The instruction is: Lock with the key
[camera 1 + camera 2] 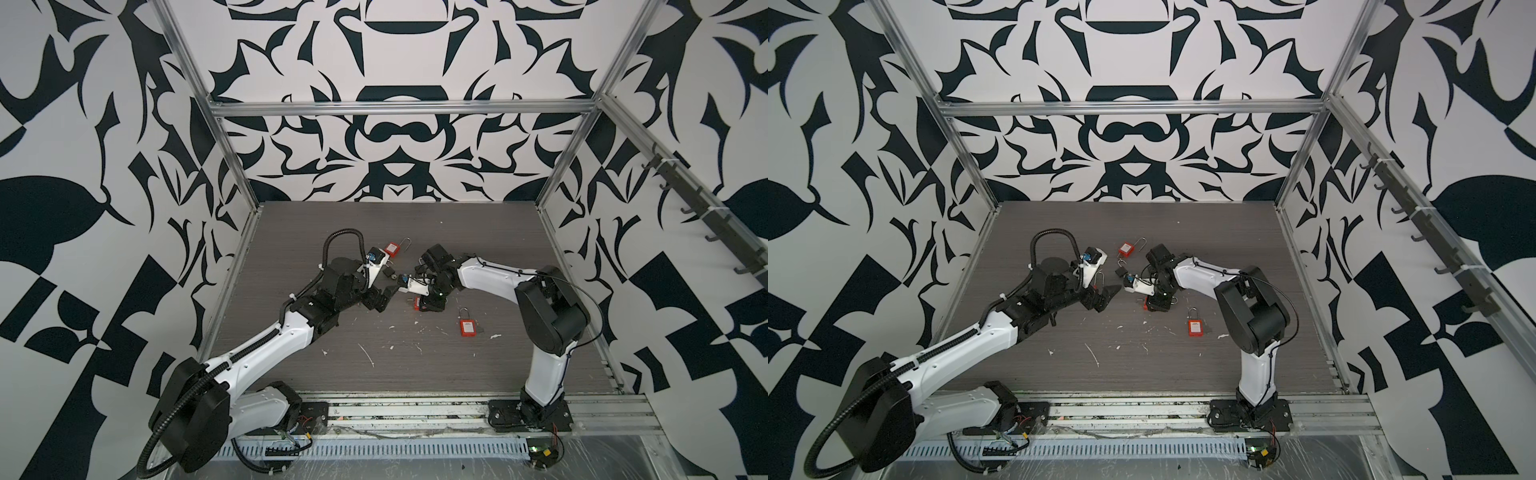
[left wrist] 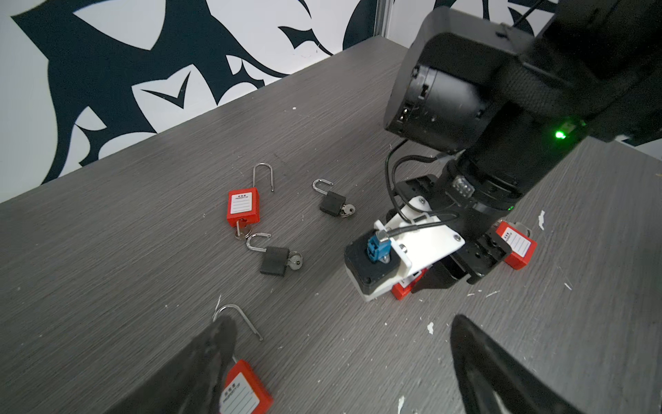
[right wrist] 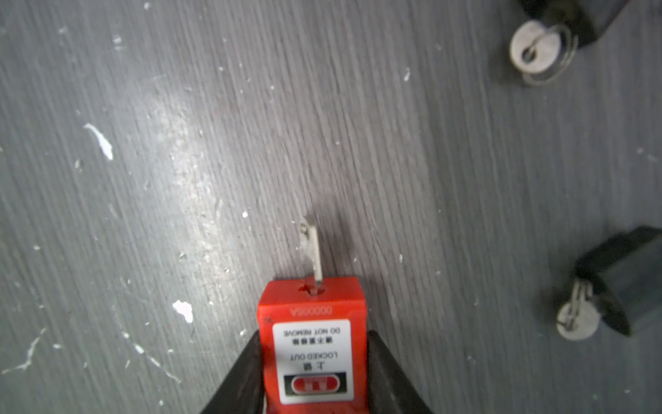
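Right fingers [image 3: 243,372] clamped on sides of red plastic padlock [image 3: 311,304], mid grey wood-grain tabletop [image 3: 143,179]; flat silver key [image 3: 312,251] sticks from its keyhole. Left fingers [image 2: 501,376] spread wide, gripping nothing.

Left arm [image 1: 266,345]: rises out to the left from its base, bends at the elbow, slopes down toward the red padlock [image 3: 312,358]; white forearm, black wrist.
Left gripper [image 1: 385,296]: sits near the padlock, on its left in both top views; jaws spread wide, nothing between them; left fingers [image 2: 206,362] clear of it.
Right arm [image 1: 544,370]: rises upright from its base, folds at the elbow, slopes down to the padlock from its right.
Right gripper [image 3: 315,337]: points down at the padlock; right fingers [image 3: 247,372] press against both sides of its body.
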{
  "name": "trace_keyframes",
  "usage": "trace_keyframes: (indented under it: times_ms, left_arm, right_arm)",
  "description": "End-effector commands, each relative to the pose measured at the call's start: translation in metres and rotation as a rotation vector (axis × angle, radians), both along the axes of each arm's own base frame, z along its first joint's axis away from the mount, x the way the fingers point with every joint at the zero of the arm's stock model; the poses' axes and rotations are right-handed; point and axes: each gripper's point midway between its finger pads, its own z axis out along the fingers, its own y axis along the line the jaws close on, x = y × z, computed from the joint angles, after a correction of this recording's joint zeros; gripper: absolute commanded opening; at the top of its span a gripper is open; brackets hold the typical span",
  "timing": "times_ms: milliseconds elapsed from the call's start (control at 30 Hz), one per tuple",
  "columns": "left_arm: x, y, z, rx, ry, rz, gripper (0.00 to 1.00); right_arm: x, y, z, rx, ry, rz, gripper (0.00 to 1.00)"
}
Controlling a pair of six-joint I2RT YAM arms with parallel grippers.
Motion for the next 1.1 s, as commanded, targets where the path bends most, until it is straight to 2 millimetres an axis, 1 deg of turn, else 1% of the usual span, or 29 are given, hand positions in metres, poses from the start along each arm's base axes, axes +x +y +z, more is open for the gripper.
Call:
trace_keyframes:
  times_ms: [0,67,133,167,200,233,367,433,467,567,633,667,700,867,967,1067]
  left_arm:
    - [-0.005,0.002,0.010,-0.012,-0.057,-0.015,0.93]
    - [-0.007,0.005,0.011,-0.007,-0.098,-0.023,0.89]
    - [-0.017,0.003,0.008,-0.007,-0.137,-0.080,0.89]
    - [-0.022,0.001,0.008,-0.006,-0.167,-0.120,0.86]
    - [-0.030,-0.002,0.003,0.004,-0.200,-0.173,0.80]
    - [-0.035,-0.004,-0.001,0.013,-0.226,-0.211,0.77]
    - [-0.039,-0.004,-0.006,0.051,-0.245,-0.250,0.72]
    - [-0.048,-0.011,-0.009,0.070,-0.250,-0.335,0.68]
    - [-0.053,-0.015,-0.011,0.078,-0.253,-0.385,0.64]
    - [-0.064,-0.025,-0.013,0.078,-0.252,-0.497,0.62]
    - [-0.070,-0.032,-0.013,0.066,-0.261,-0.558,0.57]
    - [-0.071,-0.034,-0.013,0.064,-0.263,-0.579,0.53]
    - [-0.071,-0.037,-0.014,0.062,-0.259,-0.592,0.50]
    - [-0.057,-0.044,-0.013,0.044,-0.252,-0.561,0.49]
    - [-0.057,-0.048,-0.013,0.022,-0.235,-0.572,0.47]
    - [-0.062,-0.051,-0.012,0.002,-0.218,-0.597,0.44]
  right_arm:
    - [-0.002,0.006,0.025,0.063,-0.059,0.022,0.38]
    - [-0.004,0.010,0.042,0.115,-0.094,0.030,0.37]
    - [-0.009,0.013,0.059,0.165,-0.117,0.046,0.37]
    - [-0.011,0.013,0.065,0.185,-0.122,0.051,0.36]
    - [-0.013,0.013,0.072,0.206,-0.130,0.054,0.36]
    - [-0.016,0.012,0.079,0.224,-0.135,0.058,0.36]
    - [-0.025,0.010,0.096,0.267,-0.162,0.066,0.36]
    - [-0.030,0.010,0.105,0.291,-0.163,0.069,0.36]
    - [-0.033,0.010,0.108,0.304,-0.158,0.068,0.36]
    - [-0.040,0.009,0.116,0.329,-0.157,0.072,0.35]
    - [-0.043,0.010,0.121,0.349,-0.155,0.070,0.34]
    - [-0.045,0.011,0.125,0.359,-0.157,0.071,0.33]
    - [-0.047,0.011,0.125,0.365,-0.153,0.074,0.33]
    - [-0.055,0.012,0.133,0.403,-0.151,0.089,0.32]
    - [-0.059,0.012,0.136,0.413,-0.153,0.091,0.32]
    - [-0.062,0.011,0.135,0.414,-0.147,0.091,0.32]
